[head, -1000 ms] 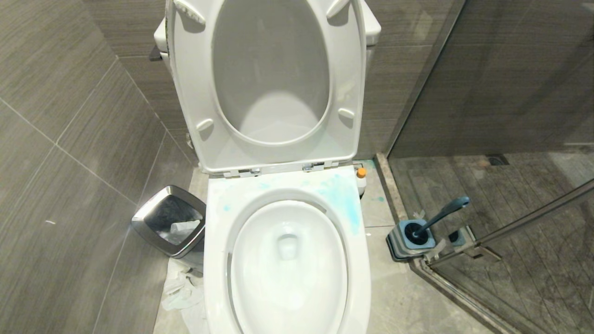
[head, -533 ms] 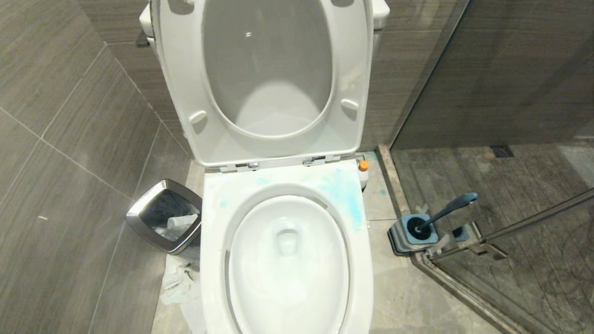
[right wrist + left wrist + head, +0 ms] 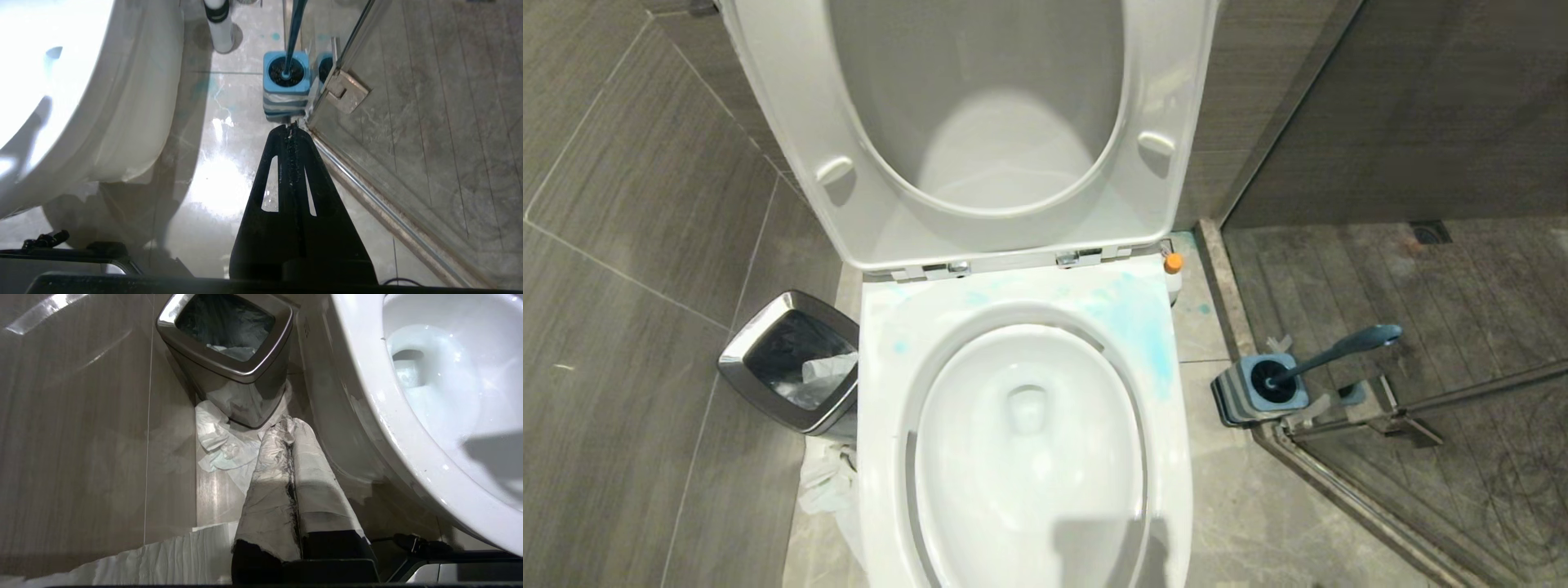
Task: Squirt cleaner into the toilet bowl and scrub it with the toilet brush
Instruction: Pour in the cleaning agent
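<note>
Nothing is picked up yet: your left hand (image 3: 291, 428) hangs clenched and empty beside the waste bin (image 3: 788, 359). The toilet bowl (image 3: 1025, 445) lies open, the cleaner (image 3: 1173, 269) stands on the floor behind its right rear corner, the toilet brush (image 3: 1327, 353) sits in its holder (image 3: 1250, 396), and your right hand (image 3: 291, 130), clenched and empty, points at that holder. Judging by the task, fetch the cleaner first: open up a hand and reach back past the rim

Cleaner (image 3: 1173, 269) mostly hidden behind the toilet, only orange cap showing; raised lid (image 3: 980, 122) cut off above.
</note>
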You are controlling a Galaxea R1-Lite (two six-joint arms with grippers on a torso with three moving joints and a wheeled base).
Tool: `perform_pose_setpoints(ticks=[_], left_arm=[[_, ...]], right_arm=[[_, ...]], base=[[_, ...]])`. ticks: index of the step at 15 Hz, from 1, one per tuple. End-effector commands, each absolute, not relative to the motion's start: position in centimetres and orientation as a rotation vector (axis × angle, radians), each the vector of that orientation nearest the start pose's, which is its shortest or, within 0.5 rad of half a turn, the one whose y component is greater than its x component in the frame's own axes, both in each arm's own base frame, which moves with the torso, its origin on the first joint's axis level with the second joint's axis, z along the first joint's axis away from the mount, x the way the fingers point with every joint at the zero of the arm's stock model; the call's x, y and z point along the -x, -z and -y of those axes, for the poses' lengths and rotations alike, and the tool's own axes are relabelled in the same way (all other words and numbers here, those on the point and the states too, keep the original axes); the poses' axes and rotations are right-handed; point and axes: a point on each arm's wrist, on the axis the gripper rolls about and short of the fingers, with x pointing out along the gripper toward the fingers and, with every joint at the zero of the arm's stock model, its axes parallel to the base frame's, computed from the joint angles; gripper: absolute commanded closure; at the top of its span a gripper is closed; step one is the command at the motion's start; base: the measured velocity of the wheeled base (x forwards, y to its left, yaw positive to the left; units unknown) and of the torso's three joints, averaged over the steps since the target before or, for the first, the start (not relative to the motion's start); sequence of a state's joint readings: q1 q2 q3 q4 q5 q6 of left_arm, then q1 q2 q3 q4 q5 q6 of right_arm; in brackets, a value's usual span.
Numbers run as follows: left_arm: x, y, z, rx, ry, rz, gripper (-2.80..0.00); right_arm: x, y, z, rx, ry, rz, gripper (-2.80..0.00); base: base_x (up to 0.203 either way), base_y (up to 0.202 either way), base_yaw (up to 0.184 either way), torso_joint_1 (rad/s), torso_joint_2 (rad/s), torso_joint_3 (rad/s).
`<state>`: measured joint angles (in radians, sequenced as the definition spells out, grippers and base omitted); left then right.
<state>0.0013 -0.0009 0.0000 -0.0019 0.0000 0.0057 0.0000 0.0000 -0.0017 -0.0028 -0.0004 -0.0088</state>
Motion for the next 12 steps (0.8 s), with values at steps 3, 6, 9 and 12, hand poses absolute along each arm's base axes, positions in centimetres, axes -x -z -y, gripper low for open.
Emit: perform_pose_setpoints(ticks=[3,6,9,12], left_arm=[[2.28,-7.58,0.00,-0.006,-0.002,0.003,0.00],[2.28,-7.57,0.00,-0.006,-0.002,0.002,0.00],[2.28,-7.58,0.00,-0.006,-0.002,0.003,0.00],[2.28,-7.57,0.00,-0.006,-0.002,0.002,0.00]], right_arm=[[2.29,-7.62,0.00,0.009,0.000,0.005,0.00],[2.29,-7.62,0.00,0.009,0.000,0.005,0.00],[2.29,-7.62,0.00,0.009,0.000,0.005,0.00],[2.29,-7.62,0.00,0.009,0.000,0.005,0.00]], base=[[0.000,0.000,0.000,0.003,0.00,-0.202],[0.000,0.000,0.000,0.003,0.00,-0.193],[0.000,0.000,0.000,0.005,0.00,-0.196],[0.000,0.000,0.000,0.004,0.00,-0.195]])
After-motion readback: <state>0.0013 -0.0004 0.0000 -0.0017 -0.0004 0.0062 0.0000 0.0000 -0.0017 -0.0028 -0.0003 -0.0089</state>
